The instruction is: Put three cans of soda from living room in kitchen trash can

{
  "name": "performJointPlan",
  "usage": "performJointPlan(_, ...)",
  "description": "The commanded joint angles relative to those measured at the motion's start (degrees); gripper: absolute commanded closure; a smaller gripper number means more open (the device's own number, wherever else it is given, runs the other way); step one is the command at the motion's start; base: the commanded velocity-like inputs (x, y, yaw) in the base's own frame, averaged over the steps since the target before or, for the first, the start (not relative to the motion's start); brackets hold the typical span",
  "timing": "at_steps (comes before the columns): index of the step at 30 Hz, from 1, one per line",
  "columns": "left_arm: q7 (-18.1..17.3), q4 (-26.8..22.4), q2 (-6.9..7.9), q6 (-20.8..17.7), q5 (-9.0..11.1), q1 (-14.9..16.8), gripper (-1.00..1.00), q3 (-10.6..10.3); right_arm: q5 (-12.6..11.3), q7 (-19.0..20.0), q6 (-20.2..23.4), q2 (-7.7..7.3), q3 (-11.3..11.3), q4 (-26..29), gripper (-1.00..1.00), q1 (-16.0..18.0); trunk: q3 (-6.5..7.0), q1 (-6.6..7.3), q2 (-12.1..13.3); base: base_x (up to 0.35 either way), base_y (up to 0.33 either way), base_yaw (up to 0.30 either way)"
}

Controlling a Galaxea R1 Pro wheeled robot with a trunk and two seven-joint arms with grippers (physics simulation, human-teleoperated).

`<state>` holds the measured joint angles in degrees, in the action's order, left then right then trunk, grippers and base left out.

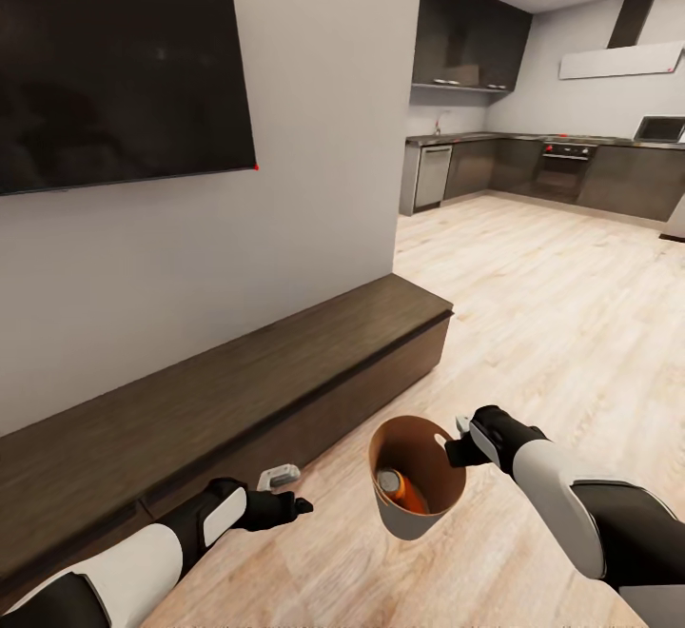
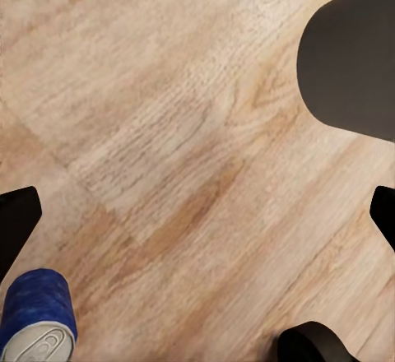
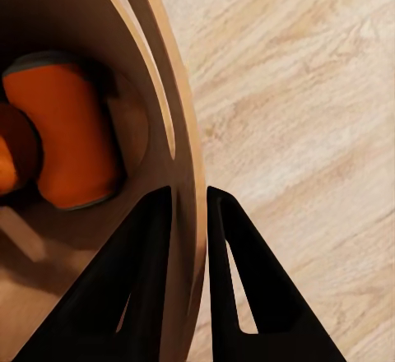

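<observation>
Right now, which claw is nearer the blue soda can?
Left. The left claw hangs over the floor with the blue can lying beside it; the right claw is clamped on the bin's rim.

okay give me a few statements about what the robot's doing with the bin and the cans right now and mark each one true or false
1. The right gripper pinches the wall of the trash can. True.
2. The trash can stands on the low cabinet. False: the right arm holds it above the floor, beside the cabinet.
3. An orange can lies inside the trash can. True.
4. The blue can is inside the trash can. False: it lies on the wood floor.
5. The left gripper holds a can. False: nothing shows between its fingers.
</observation>
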<state>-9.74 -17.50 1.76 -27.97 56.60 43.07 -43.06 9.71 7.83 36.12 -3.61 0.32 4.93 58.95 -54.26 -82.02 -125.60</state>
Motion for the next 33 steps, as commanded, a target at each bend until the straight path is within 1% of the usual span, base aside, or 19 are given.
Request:
performJointPlan(1,0.0,0.0,0.0,0.0,0.0,0.0,-1.0,0.0,-0.6,0.2,0.0,0.0,-0.6,0.0,1.0,0.0,0.01,0.0,0.0,-0.016,0.004,0.0)
performJointPlan(9,0.0,0.0,0.0,0.0,0.0,0.0,-1.0,0.0,-0.6,0.3,0.0,-0.01,-0.8,0.1,1.0,0.0,0.01,0.0,0.0,-0.004,0.001,0.0)
performJointPlan(18,0.0,0.0,0.0,0.0,0.0,0.0,-1.0,0.0,-0.6,0.2,0.0,-0.11,-0.9,2.6,1.0,0.0,0.01,0.0,0.0,0.0,0.0,0.0)
performJointPlan(23,0.0,0.0,0.0,0.0,0.0,0.0,-1.0,0.0,-0.6,0.2,0.0,-0.09,-0.8,2.9,1.0,0.0,0.01,0.0,0.0,0.0,0.0,0.0)
performJointPlan(33,0.0,0.0,0.0,0.0,0.0,0.0,-1.0,0.0,-0.9,-0.1,0.8,0.31,-0.8,3.1,1.0,0.0,0.01,0.0,0.0,0.0,0.0,0.0)
